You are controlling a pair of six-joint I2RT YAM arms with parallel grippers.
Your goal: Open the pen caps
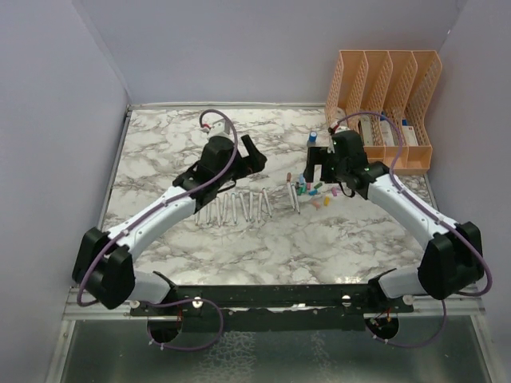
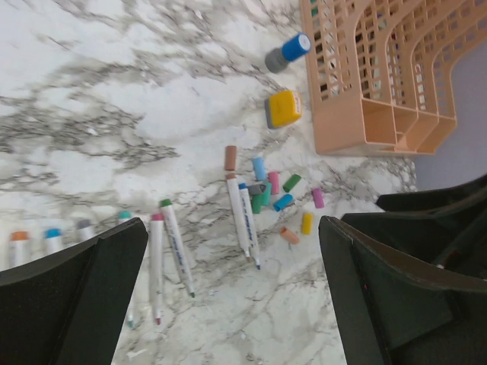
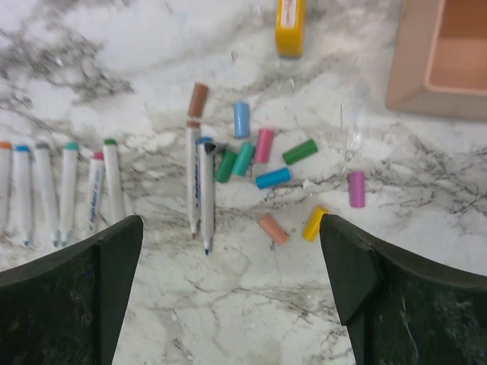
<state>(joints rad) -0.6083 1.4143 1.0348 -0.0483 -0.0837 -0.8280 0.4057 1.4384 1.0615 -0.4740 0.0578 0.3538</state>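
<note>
The pen caps [image 3: 272, 179] lie loose on the marble table [image 3: 114, 68], beneath my right claw [image 3: 230, 224]. This right claw and my left claw [image 2: 232, 228] are spread wide, holding nothing.

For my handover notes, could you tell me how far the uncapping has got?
Done, apparently: small coloured plastic caps lie loose beside thin white pens with bare tips. In hand: nothing; both jaws stand open and empty. Left: no capped pen visible, so possibly nothing.
</note>
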